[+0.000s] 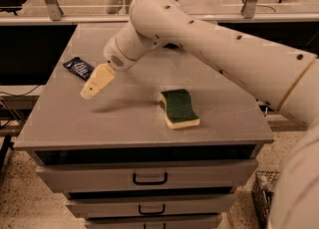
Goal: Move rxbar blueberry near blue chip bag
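The rxbar blueberry [78, 67] is a small flat dark navy wrapper with white print, lying near the table's left edge. My gripper [88, 91] hangs above the table, just right of and slightly in front of the bar, not touching it. Its cream fingers [98, 80] point down and to the left. The blue chip bag is hidden behind my arm [209, 44], which crosses the back of the table.
A green and yellow sponge [179, 107] lies right of centre on the grey table [124, 118]. Drawers with dark handles [149, 178] sit below the front edge. A wire basket [261, 195] stands on the floor at the lower right.
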`<state>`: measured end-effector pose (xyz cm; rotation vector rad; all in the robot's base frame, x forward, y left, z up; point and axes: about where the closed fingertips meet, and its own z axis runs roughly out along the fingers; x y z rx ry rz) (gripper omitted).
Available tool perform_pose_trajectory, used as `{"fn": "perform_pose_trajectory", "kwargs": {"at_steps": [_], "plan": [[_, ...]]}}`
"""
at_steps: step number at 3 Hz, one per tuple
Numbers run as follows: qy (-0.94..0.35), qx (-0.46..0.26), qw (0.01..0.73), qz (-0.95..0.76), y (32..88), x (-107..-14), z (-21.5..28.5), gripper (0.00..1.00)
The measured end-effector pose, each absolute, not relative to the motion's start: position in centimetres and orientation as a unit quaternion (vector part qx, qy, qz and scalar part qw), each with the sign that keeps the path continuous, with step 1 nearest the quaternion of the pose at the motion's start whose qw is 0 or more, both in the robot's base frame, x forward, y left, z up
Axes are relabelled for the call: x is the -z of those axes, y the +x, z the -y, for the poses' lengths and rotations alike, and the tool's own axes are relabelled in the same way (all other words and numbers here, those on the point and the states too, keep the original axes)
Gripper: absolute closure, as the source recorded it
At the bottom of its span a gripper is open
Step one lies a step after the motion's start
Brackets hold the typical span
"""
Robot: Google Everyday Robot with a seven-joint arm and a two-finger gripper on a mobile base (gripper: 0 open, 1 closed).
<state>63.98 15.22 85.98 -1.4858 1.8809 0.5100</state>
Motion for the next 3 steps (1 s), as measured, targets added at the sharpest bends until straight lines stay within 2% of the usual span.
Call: {"fn": "perform_pose_trajectory", "kwargs": {"at_steps": [2, 3], "plan": [[-0.532, -0.206, 0.352, -0.742, 67.4, -84.8, -19.5, 0.0], [-0.518, -0.2, 0.351, -0.754, 68.7, -83.8, -20.6, 0.15]]}}
